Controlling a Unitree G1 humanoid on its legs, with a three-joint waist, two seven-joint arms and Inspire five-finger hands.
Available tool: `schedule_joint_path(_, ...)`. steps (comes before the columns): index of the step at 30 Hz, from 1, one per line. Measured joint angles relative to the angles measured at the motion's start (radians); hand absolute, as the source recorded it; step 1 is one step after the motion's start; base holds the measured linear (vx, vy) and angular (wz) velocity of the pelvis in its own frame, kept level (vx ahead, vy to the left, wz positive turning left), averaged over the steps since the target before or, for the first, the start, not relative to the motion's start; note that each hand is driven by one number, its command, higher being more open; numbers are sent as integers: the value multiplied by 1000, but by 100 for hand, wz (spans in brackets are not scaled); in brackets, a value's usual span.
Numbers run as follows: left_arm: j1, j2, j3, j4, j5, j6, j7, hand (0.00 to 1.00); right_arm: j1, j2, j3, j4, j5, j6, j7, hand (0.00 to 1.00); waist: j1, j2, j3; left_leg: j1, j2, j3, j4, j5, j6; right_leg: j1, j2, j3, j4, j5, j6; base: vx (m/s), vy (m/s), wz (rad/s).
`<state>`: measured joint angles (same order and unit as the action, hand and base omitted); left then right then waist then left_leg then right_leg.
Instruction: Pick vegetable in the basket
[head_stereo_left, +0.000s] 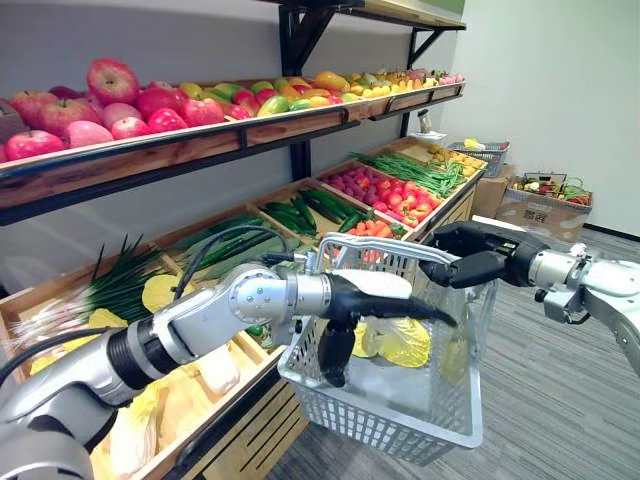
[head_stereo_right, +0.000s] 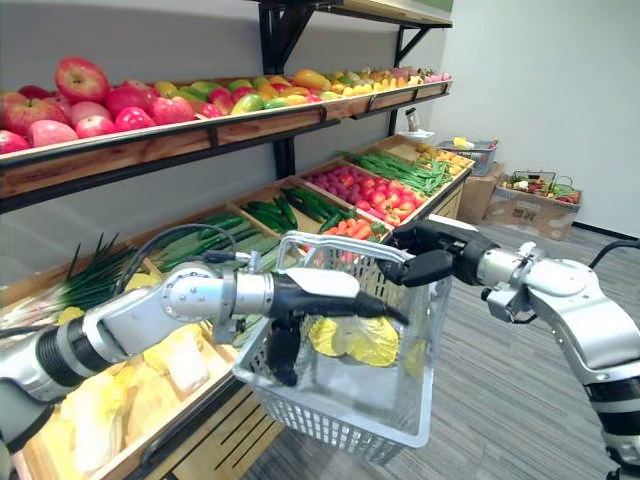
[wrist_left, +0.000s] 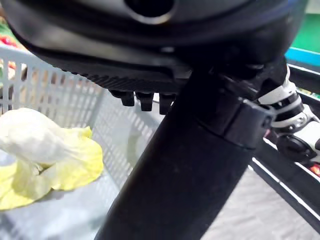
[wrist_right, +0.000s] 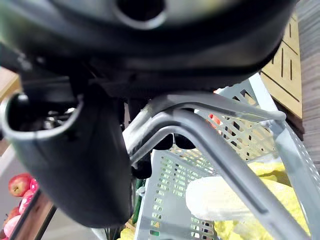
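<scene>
- Left hand (head_stereo_left: 366, 300): stretched out flat over the open top of the basket (head_stereo_left: 385, 412). The fingers are straight and point towards the right hand, and the thumb hangs down inside the near wall. It holds nothing.
- Right hand (head_stereo_left: 488, 256): at the far side of the basket, just past the left fingertips. The fingers are curled round the grey handles (head_stereo_left: 380, 246). In the right wrist view the bars pass under the palm with the fingers wrapped over them.
- Cabbage (head_stereo_left: 405, 340): pale yellow and leafy, lying on the basket floor. It sits directly below the left hand's fingers and apart from them. It is below the right hand and nearer to the robot.
- Basket: grey mesh, hanging from the right hand beside the stall.
- Stall cabbages (head_stereo_left: 135, 440): in a wooden crate under the left forearm, behind the left hand.
</scene>
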<state>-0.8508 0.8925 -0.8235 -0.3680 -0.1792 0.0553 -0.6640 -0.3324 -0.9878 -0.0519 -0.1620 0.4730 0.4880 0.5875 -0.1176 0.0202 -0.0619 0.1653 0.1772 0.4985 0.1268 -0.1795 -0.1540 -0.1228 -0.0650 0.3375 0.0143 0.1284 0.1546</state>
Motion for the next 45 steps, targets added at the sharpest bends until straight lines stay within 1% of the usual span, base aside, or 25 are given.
schedule_joint_path(2,0,35,-15,-1,-39,15,-15,100,20,-1,0,0,0,0,-3,0,1,1,-1,-2,0,-4,1,0,0,1,-1,-3,0,0,0,25,23,8)
schedule_joint_path(3,2,99,-37,-6,-122,33,-5,100,97,-1,0,1,0,0,-32,0,10,1,-1,-10,0,-17,3,0,0,1,-5,-14,-2,0,0,61,54,17)
schedule_joint_path(4,3,113,-37,-22,-144,34,20,100,113,0,0,4,0,0,-43,0,14,2,-1,-12,0,-20,3,0,0,1,-6,-17,-2,0,-1,57,51,16)
schedule_joint_path(7,15,125,-21,-59,-175,33,41,100,131,1,-6,10,0,0,-48,0,16,2,0,-14,2,-24,3,0,0,2,-6,-24,-2,-1,-2,28,19,4)
schedule_joint_path(9,77,124,56,-75,-189,30,53,100,157,8,-39,10,0,-2,-49,0,20,2,3,-16,2,-27,4,0,0,1,-6,-26,-2,-2,-3,19,15,6)
schedule_joint_path(11,212,124,252,-80,-215,-7,119,100,238,28,-146,10,0,-7,-55,0,29,1,7,-29,5,-44,11,0,0,1,-8,-40,-1,-5,-6,16,9,16)
schedule_joint_path(12,250,124,313,-81,-218,-15,135,100,255,36,-173,10,-1,-8,-56,0,32,1,8,-30,7,-47,13,0,0,2,-8,-42,-1,-6,-7,14,3,14)
schedule_joint_path(13,310,123,412,-80,-224,-29,158,100,282,53,-216,9,-2,-9,-61,0,37,1,11,-31,9,-50,14,0,0,3,-7,-47,-1,-7,-9,11,0,11)
schedule_joint_path(15,477,116,661,-81,-244,-80,192,100,367,104,-332,3,-5,-22,-76,0,49,0,17,-39,12,-65,18,0,0,5,-7,-59,-1,-9,-11,15,0,15)
schedule_joint_path(16,519,110,718,-80,-247,-93,198,100,390,120,-362,-1,-9,-24,-78,0,53,-1,18,-41,13,-68,19,0,0,5,-7,-62,-1,-9,-11,22,5,14)
schedule_joint_path(17,610,88,825,-80,-257,-119,200,100,428,149,-406,-5,-11,-27,-87,0,60,-3,21,-42,14,-73,20,0,0,8,-8,-67,-1,-11,-13,21,7,14)
schedule_joint_path(19,760,29,979,-80,-266,-169,200,100,489,202,-464,-21,-32,-31,-100,0,65,-9,36,-41,16,-93,22,-1,1,22,-10,-85,-2,-17,-16,16,7,23)
schedule_joint_path(21,875,-39,1095,-78,-281,-204,202,100,535,226,-489,-30,-41,-32,-107,0,70,-15,41,-46,17,-100,23,-1,1,22,-11,-93,-2,-19,-16,14,8,15)
schedule_joint_path(24,1000,-171,1287,-27,-293,-268,214,100,612,268,-554,-29,-47,-32,-114,0,86,-19,54,-65,15,-125,24,-1,2,20,-17,-115,-3,-25,-21,23,9,19)
schedule_joint_path(27,1044,-287,1422,56,-322,-314,268,100,623,308,-597,-3,-53,-32,-120,0,86,-17,57,-77,11,-139,21,1,4,13,-20,-122,-4,-27,-20,32,13,14)
schedule_joint_path(30,1046,-423,1586,195,-378,-351,402,100,622,384,-629,38,-52,-32,-133,0,87,-17,57,-93,6,-162,15,4,10,6,-26,-138,-4,-27,-21,41,13,12)
schedule_joint_path(31,1046,-446,1609,218,-389,-359,429,100,622,400,-631,44,-52,-32,-134,0,87,-17,57,-94,6,-165,15,5,10,6,-26,-140,-4,-28,-21,24,42,43)
schedule_joint_path(32,1057,-646,1760,357,-417,-407,693,100,631,549,-630,96,-53,-30,-189,0,90,-21,56,-92,-4,-205,9,8,18,27,-41,-173,-3,-40,-19,12,49,42)
schedule_joint_path(35,1084,-737,1816,373,-417,-438,820,100,660,629,-630,96,-52,-24,-226,0,116,-30,51,-90,-7,-215,5,9,20,34,-46,-185,-4,-46,-18,-2,23,23)
schedule_joint_path(37,1096,-768,1835,376,-418,-465,850,100,669,649,-629,97,-52,-21,-231,0,120,-33,49,-90,-9,-230,6,10,22,40,-50,-198,-4,-48,-19,-1,5,21)
schedule_joint_path(38,1112,-790,1833,396,-418,-500,869,100,674,674,-628,100,-52,-26,-240,0,122,-33,49,-92,-10,-237,7,12,24,43,-53,-206,-4,-49,-19,6,6,14)
schedule_joint_path(40,1121,-828,1823,443,-413,-543,905,100,677,727,-618,131,-52,-66,-268,0,122,-32,48,-92,-9,-245,10,12,24,52,-55,-216,-4,-49,-19,-12,5,18)
schedule_joint_path(41,1122,-871,1805,496,-390,-566,955,100,684,783,-588,182,-50,-119,-318,0,120,-34,45,-92,-9,-259,11,12,25,65,-57,-230,-5,-54,-20,-25,3,25)
schedule_joint_path(43,1122,-938,1759,593,-411,-563,1004,100,697,870,-552,266,-38,-163,-385,0,122,-35,37,-91,-9,-274,10,10,26,78,-62,-251,-4,-63,-18,-27,-1,29)
schedule_joint_path(45,1135,-973,1684,743,-462,-521,1023,100,699,926,-489,393,-38,-172,-429,0,126,-38,38,-91,-8,-293,13,10,26,90,-64,-269,-3,-68,-18,-23,-6,27)
